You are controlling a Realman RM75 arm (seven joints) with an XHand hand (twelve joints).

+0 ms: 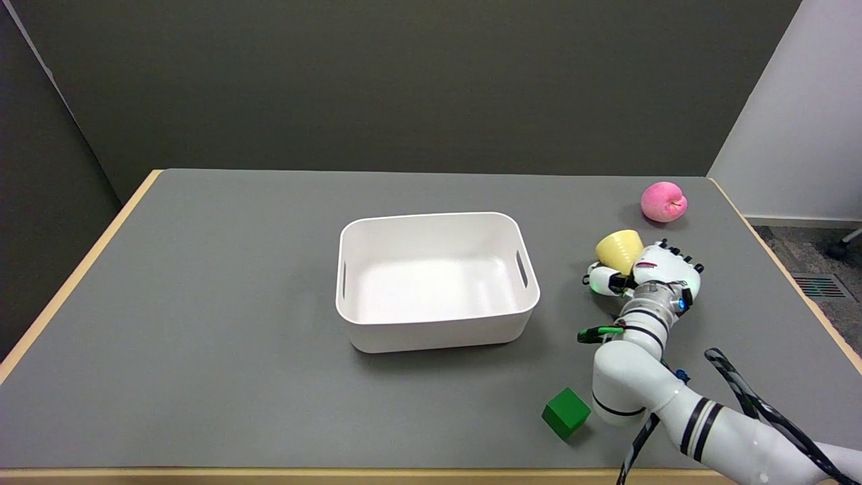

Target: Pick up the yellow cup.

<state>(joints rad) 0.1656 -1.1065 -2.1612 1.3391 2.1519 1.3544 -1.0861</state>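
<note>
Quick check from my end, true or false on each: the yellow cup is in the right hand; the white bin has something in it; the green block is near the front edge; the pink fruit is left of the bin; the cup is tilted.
1. The right hand holds the yellow cup. False: it is at the cup but does not hold it yet.
2. The white bin has something in it. False: it is empty.
3. The green block lies near the table's front edge. True.
4. The pink fruit is left of the bin. False: it is far right, beyond the hand.
5. The cup is tilted. True.
</note>
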